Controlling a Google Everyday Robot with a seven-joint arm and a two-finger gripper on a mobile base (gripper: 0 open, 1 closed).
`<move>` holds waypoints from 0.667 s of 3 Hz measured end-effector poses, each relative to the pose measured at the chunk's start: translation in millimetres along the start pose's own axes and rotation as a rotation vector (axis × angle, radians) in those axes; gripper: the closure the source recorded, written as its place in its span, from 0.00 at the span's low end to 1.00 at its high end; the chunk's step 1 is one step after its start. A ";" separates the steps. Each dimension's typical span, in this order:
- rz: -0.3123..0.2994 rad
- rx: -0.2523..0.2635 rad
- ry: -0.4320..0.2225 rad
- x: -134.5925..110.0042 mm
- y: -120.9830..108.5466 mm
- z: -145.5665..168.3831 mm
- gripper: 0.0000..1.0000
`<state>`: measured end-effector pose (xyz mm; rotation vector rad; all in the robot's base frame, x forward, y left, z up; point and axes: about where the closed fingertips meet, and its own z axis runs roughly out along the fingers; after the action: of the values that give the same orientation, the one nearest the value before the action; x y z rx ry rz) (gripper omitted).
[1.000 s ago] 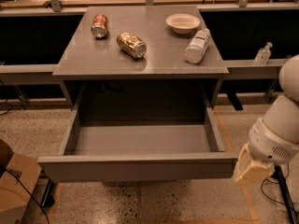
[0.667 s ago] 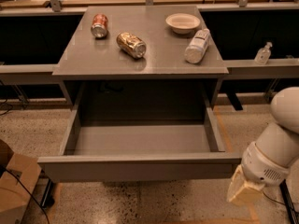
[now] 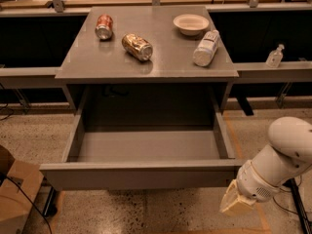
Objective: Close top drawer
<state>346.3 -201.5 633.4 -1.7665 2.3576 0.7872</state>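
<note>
The top drawer [image 3: 141, 175] is a wide grey drawer with a plain flat front. It is pulled far out of the grey cabinet [image 3: 146, 62] and its inside is empty. My gripper [image 3: 237, 204] is at the lower right, just below and in front of the drawer front's right corner. It hangs from the white arm [image 3: 280, 160]. It holds nothing that I can see.
On the cabinet top lie a red can [image 3: 104, 27], a gold can [image 3: 137, 47], a white bowl [image 3: 191, 24] and a white bottle on its side [image 3: 205, 48]. A small bottle [image 3: 275, 56] stands on the right shelf. A cardboard box [image 3: 14, 194] is at the lower left.
The arm and gripper have moved down and a little to the left, toward the drawer front's right corner. The drawer has not moved.
</note>
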 end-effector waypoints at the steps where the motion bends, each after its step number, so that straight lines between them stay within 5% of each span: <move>1: -0.101 0.060 -0.064 -29.1 -42.2 7.4 1.00; 2: -0.101 0.060 -0.064 -29.1 -42.2 7.4 1.00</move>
<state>392.8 -181.1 623.3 -1.7929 2.2089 0.7396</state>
